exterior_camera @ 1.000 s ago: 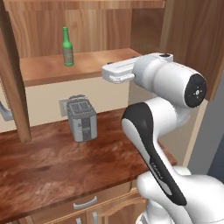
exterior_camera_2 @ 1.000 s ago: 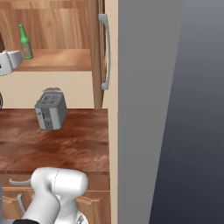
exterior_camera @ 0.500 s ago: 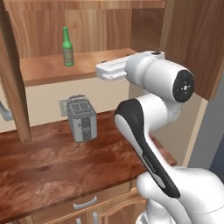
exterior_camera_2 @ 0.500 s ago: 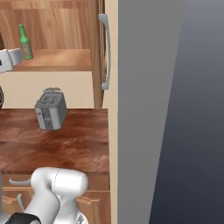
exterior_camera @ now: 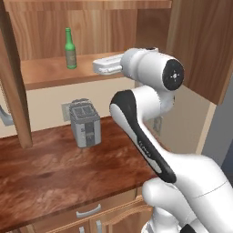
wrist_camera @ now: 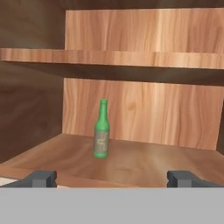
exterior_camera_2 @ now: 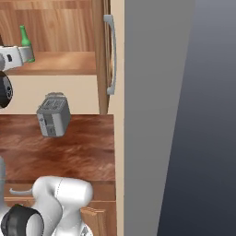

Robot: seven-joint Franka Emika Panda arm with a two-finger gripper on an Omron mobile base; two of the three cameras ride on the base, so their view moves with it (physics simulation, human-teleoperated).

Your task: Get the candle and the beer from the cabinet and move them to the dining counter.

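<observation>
Beer (wrist_camera: 101,130) stands upright on the lower shelf of the open cabinet (wrist_camera: 131,164), long axis vertical, narrow neck pointing straight up toward the shelf above. We see it in the hand view left of centre, set back from the shelf's front edge and short of the rear panel. A pale grey-tan label wraps the lower body; we cannot read any writing or brand on it. In the left base view the same bottle (exterior_camera: 69,49) sits toward the left part of the shelf, well apart from the hand.

Gripper (wrist_camera: 111,178) is spread wide, its two dark fingertips (wrist_camera: 41,178) far apart at the bottom of the hand view, with nothing between them. It points level into the cabinet, at the shelf's front edge, not touching the beer. From the left base view the hand (exterior_camera: 107,66) lies horizontal at the front of the shelf.

On the counter (exterior_camera: 54,168) below stands a grey toaster (exterior_camera: 85,123), upright near the wall. The right base view shows a cabinet door (exterior_camera_2: 102,55) standing edge-on, its long silver handle (exterior_camera_2: 110,54) vertical.
</observation>
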